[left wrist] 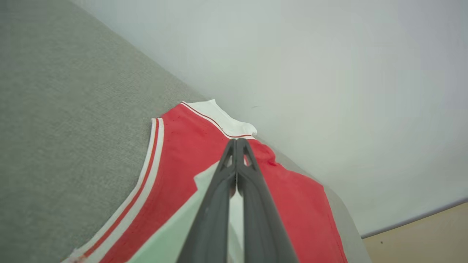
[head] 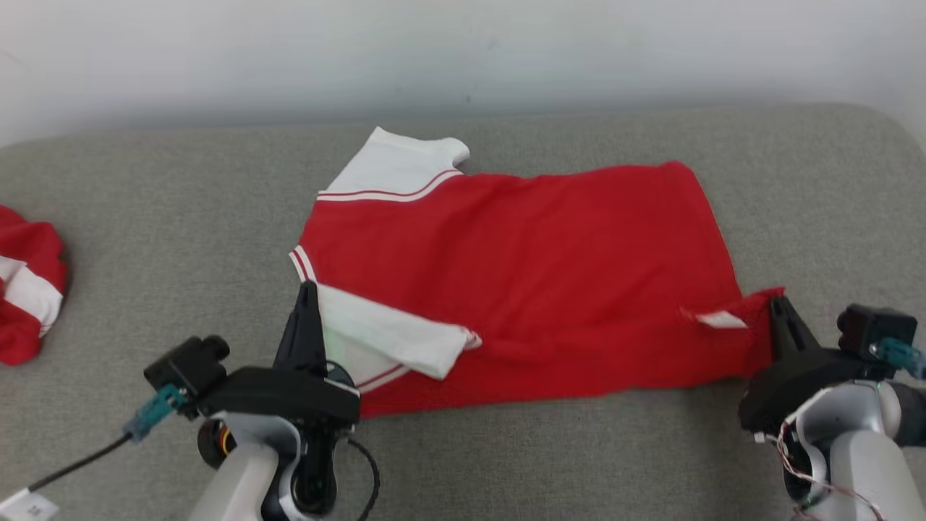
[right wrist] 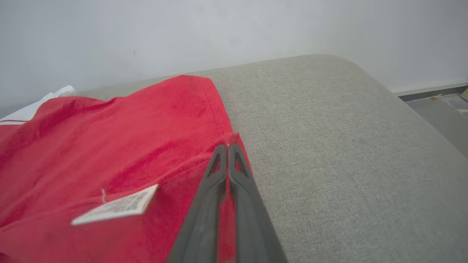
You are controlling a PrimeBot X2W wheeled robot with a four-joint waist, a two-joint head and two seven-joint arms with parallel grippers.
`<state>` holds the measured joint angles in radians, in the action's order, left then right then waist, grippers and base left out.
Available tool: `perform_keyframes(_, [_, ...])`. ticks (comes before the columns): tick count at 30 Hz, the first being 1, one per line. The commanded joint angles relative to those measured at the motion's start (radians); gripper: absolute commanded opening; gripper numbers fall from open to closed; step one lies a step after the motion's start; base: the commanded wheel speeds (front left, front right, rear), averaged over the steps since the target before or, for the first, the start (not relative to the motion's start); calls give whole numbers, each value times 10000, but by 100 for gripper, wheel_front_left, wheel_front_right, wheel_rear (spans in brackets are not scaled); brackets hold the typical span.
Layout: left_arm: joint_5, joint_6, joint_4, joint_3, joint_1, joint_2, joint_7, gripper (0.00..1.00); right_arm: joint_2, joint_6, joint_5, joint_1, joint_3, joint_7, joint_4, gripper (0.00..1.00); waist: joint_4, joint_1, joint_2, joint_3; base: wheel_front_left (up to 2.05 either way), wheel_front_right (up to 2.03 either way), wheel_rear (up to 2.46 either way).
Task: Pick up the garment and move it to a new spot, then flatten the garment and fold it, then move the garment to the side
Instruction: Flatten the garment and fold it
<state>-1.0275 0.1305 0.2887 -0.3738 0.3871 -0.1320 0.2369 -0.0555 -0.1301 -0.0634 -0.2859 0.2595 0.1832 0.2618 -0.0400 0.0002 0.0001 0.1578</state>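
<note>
Left gripper [head: 307,289]: near left, fingers pressed together on the white sleeve edge of the garment [head: 521,275].
Right gripper [head: 776,304]: near right, clamped on a raised red hem corner, beside a white label [head: 720,318].
Garment: red with white sleeves, spread mid-surface between both grippers.
Surface [head: 181,217]: grey fabric.
Bundled red-and-white cloth [head: 25,289]: far left edge.
Pale wall [head: 463,51]: behind.

The garment [head: 521,275] lies on the cushion [head: 181,217], with the wall [head: 463,51] behind. A 2nd cloth [head: 25,289] lies well to its left. The left gripper [head: 307,286] pinches its near-left corner, the right gripper [head: 775,300] its near-right.
</note>
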Motion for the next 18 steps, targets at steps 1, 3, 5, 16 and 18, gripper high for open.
perform_keyframes(1, [179,-84,116,56,241,11,73,0,41,-13,81,-252,-7,-122,178,0,-164,-2,-1,288,0,0,0])
perform_keyframes(3, [260,-164,303,99,494,25,113,0,44,-15,170,-602,-78,-271,499,0,-221,-2,-1,444,0,0,0])
perform_keyframes(5, [303,-233,463,131,711,33,146,0,50,-13,253,-886,-162,-363,818,0,-252,-2,-1,584,0,0,0])
perform_keyframes(16, [689,-588,989,111,1397,124,238,0,54,-15,675,-1472,262,-745,2026,0,-177,-2,-1,868,0,0,0])
perform_keyframes(18, [797,-629,1087,35,1533,142,238,0,55,-15,752,-1551,372,-824,2197,0,-181,-2,-1,878,0,0,0])
